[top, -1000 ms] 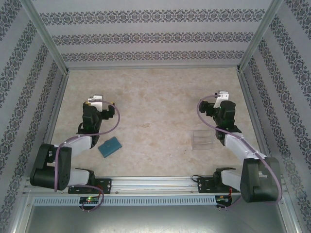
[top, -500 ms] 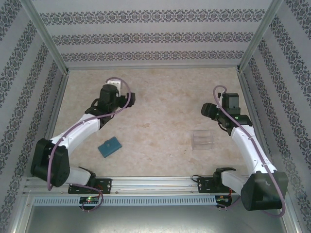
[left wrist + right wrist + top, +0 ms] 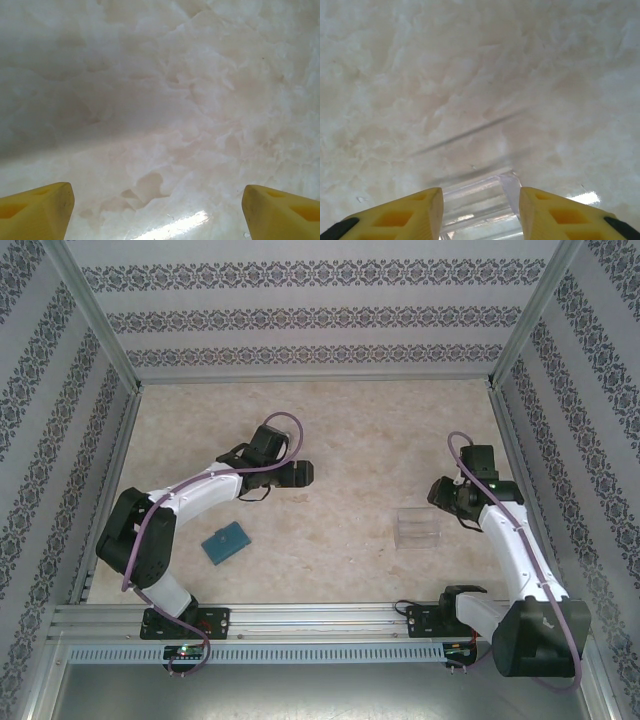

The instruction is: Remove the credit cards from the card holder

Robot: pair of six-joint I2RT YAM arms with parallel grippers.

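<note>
While the small teal-blue folded card holder [image 3: 227,542] lies shut and flat on the beige marbled table [image 3: 350,430], near the front edge on the left side, no credit cards can be made out. They are judged to be tucked inside it. The step in hand is therefore taken to be the approach, with nothing grasped yet.

In the overhead view the left gripper [image 3: 303,474] is seen over bare table, beyond the card holder and well apart from it. In the left wrist view its yellow fingers [image 3: 40,210] are spread wide, and nothing is held between them.

The right gripper [image 3: 477,212] is partly open and likewise empty. A clear plastic box [image 3: 480,202] is seen just below and between its fingertips, though whether it is touched cannot be told.

For the next move, the right gripper is likely to be lowered toward the clear plastic box. Because the holder is soft and thin, an edge would probably have to be pinched low so that the flap can be lifted open. The cards could then be drawn out.
</note>
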